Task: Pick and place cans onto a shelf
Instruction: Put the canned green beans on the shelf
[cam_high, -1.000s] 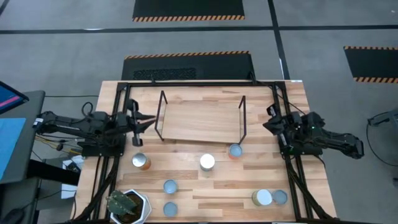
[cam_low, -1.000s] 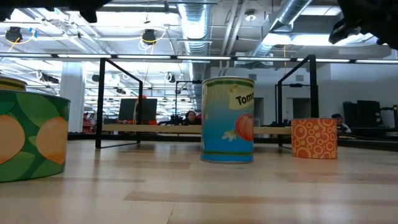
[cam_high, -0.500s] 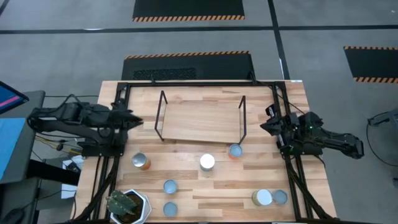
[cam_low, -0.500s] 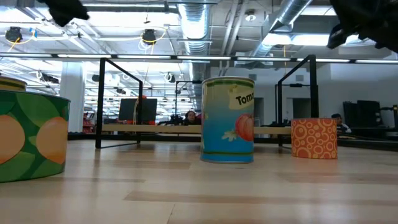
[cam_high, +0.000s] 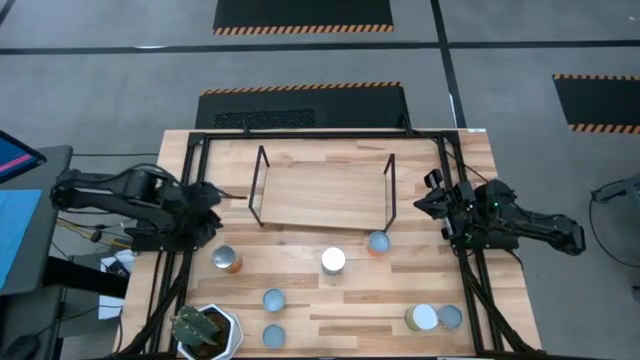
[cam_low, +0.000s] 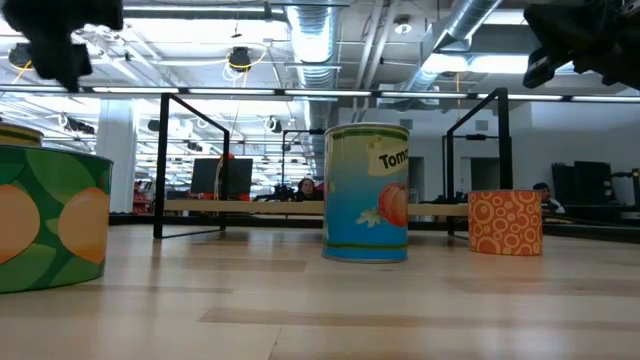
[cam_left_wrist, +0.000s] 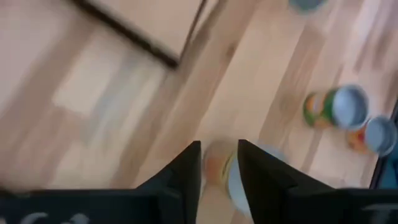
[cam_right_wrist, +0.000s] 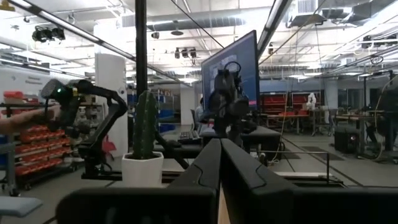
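Observation:
The shelf (cam_high: 322, 190), a light-wood board with black wire ends, stands at the table's far middle with nothing on it. Several cans stand upright on the table in front of it: an orange one (cam_high: 227, 260), a white-topped one (cam_high: 333, 261), a pale-blue-topped one (cam_high: 378, 242) and others nearer the front edge. My left gripper (cam_high: 208, 205) hangs open at the shelf's left end, pointing steeply down; in its wrist view a blurred can (cam_left_wrist: 219, 171) shows far below, between the fingers (cam_left_wrist: 219, 149). My right gripper (cam_high: 428, 192) waits shut at the shelf's right end, pointing slightly up (cam_right_wrist: 219, 144).
A white hexagonal pot with a cactus (cam_high: 208, 330) stands at the front left corner. Black frame rails (cam_high: 185, 250) run along the table's left and right sides. In the low view a blue-and-green can (cam_low: 367, 192) and an orange can (cam_low: 505, 222) stand before the shelf.
My left gripper has drawn back from the shelf's left end toward the table's left edge and tipped from about level to pointing steeply down. The cans and the shelf have stayed where they were.

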